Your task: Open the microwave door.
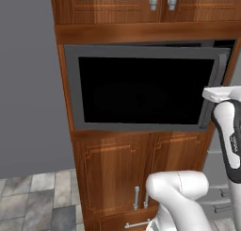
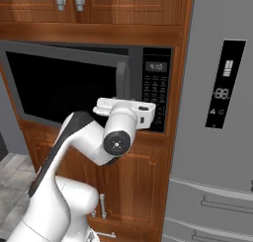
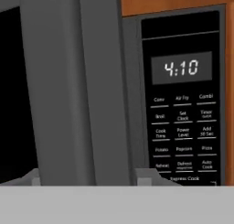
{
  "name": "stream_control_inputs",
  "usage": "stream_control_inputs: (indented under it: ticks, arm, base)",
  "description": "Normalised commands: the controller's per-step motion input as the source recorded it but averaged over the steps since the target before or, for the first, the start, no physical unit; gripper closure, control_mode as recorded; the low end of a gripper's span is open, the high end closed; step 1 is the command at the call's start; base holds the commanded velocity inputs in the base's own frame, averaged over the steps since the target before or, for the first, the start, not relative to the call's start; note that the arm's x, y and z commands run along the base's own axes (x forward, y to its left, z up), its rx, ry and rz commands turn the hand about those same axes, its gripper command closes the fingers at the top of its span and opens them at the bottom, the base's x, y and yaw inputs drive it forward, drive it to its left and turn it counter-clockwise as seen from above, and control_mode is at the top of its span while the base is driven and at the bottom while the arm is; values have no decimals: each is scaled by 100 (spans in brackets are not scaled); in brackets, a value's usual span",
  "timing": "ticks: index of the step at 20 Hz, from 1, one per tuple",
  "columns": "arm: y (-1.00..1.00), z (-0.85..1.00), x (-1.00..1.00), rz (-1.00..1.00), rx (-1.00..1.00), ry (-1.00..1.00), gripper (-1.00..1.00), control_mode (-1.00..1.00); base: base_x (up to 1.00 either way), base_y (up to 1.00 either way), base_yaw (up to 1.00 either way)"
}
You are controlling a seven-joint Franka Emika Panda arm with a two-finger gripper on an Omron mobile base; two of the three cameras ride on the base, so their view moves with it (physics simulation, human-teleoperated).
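The wooden cabinet column (image 1: 117, 169) holds the microwave at chest height of the arm, with the grey refrigerator (image 2: 217, 112) standing just beside it on the right. The microwave door (image 1: 141, 91) fills most of the opening; its handle edge already stands slightly proud of the frame, with a narrow dark gap showing along the top and right side in the left base view, so the door seems cracked open and the swing is far from finished.

The vertical handle bar (image 3: 75, 86) runs close in front of the hand camera, and the keypad panel (image 3: 183, 104), reading 4:10, sits just right of it. The gripper (image 3: 87, 178) is at the handle's level: 2 light finger stubs (image 3: 145, 178) rise on either side of the bar at the bottom of the hand view, so the jaws appear to straddle it, but whether they are pressing on it I cannot tell.

To do the pull well, the hand should follow an arc about the hinge on the door's left side rather than drag straight back, keeping the fingers square to the bar so it does not slip out sideways.
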Motion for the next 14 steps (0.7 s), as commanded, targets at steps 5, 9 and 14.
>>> stream_control_inputs:
  ticks: [5,9,14]
  arm:
    - [-48,0,-98,7,0,-3,100,-100]
    - [-46,12,-64,12,0,-1,-100,-100]
    - [-81,24,-61,22,5,0,-100,-100]
  base:
    - [0,0,0]
    - [0,0,0]
    - [0,0,0]
